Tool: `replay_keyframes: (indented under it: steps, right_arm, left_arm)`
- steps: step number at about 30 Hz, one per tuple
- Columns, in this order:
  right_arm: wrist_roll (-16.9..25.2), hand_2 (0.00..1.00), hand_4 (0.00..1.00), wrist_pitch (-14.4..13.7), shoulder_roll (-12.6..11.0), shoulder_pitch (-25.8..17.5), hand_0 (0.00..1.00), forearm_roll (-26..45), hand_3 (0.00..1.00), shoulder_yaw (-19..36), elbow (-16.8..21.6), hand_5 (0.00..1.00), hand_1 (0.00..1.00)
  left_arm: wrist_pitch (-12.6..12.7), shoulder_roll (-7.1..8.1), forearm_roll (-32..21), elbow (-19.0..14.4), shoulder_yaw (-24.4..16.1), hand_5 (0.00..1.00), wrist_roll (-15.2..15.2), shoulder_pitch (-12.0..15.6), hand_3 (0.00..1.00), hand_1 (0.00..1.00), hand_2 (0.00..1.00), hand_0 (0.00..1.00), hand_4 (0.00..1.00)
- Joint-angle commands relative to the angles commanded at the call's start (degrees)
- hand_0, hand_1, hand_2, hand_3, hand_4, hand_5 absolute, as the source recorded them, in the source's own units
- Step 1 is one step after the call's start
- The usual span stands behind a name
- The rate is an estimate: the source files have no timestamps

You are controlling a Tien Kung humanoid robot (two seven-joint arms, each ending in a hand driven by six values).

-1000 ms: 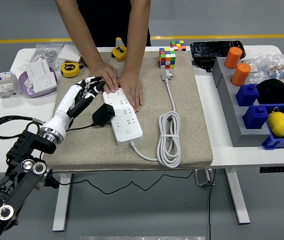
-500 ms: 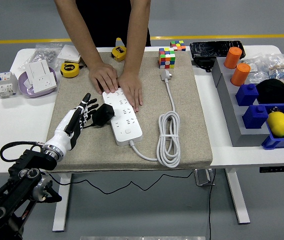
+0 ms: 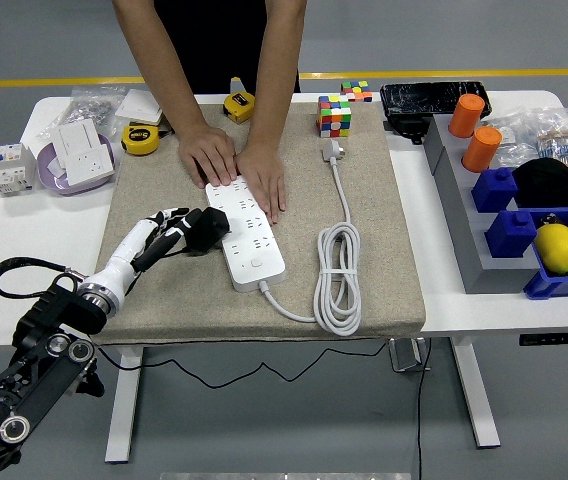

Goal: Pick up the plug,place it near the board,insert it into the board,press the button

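We see a white table (image 3: 4,240) across the middle of the frame, with a beige mat (image 3: 384,250) across its middle as the work surface. Grey and blue bins (image 3: 509,235) sit along the right edge, out of the way, holding a yellow ball (image 3: 558,247) and orange cylinders (image 3: 474,132).

A person stands at the top centre, both of the person's hands (image 3: 239,165) pressed flat on the upper end of the power strip (image 3: 248,233), which we read as pinning it so it can't slide during insertion. The strip lies diagonally at centre; its white cable (image 3: 338,280) is coiled to the right, clear of the sockets.

Our left arm enters from the lower left. The left hand (image 3: 169,235) lies low over the mat, just left of the strip, fingers (image 3: 156,247) curled in toward the black plug (image 3: 205,228). They touch it, but we can't tell if they have a real grip on it.

The plug sits at the strip's left edge, centre-left of frame, seemingly not seated in a socket yet. Of the right arm only a fingertip is visible, at the lower right corner.

Small clutter: tape measures (image 3: 141,139) and a wall socket (image 3: 82,146) in the upper left, a colour cube (image 3: 335,115) at top centre.
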Motion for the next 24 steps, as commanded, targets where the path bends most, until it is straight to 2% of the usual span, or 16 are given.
replay_keyframes:
  steps: [5,11,15,20,24]
  right_arm:
    - [-0.03,0.780,0.998,0.03,-0.04,0.03,0.998,0.03,0.836,-0.06,0.00,0.800,0.875]
    - [-0.07,0.780,0.998,0.05,-0.05,0.02,0.998,0.04,0.832,-0.07,0.00,0.800,0.873]
    - [-0.08,0.780,0.998,0.04,-0.09,0.06,0.998,-0.02,0.832,0.00,0.00,0.800,0.873]
    - [-0.09,0.778,0.998,0.00,-0.19,0.18,0.998,-0.05,0.832,-0.01,0.00,0.800,0.872]
    - [-0.10,0.778,0.998,0.01,-0.21,0.17,0.998,-0.02,0.832,-0.11,0.00,0.799,0.872]
  left_arm:
    - [-0.87,0.52,6.15,-0.30,0.80,0.998,1.65,-1.04,0.898,0.972,0.916,0.998,0.989]
    - [-1.32,1.31,9.97,-1.03,2.22,0.998,2.94,-2.19,0.894,0.968,0.913,0.998,0.991]
    - [-1.93,1.44,11.21,-1.43,2.84,0.998,3.74,-2.55,0.894,0.968,0.913,0.998,0.991]
    - [-4.40,2.01,11.20,-2.19,3.48,0.998,5.78,-3.00,0.887,0.964,0.907,0.998,0.992]
    - [-4.70,2.41,10.74,-1.97,4.16,0.998,5.57,-3.48,0.879,0.960,0.900,0.998,0.994]
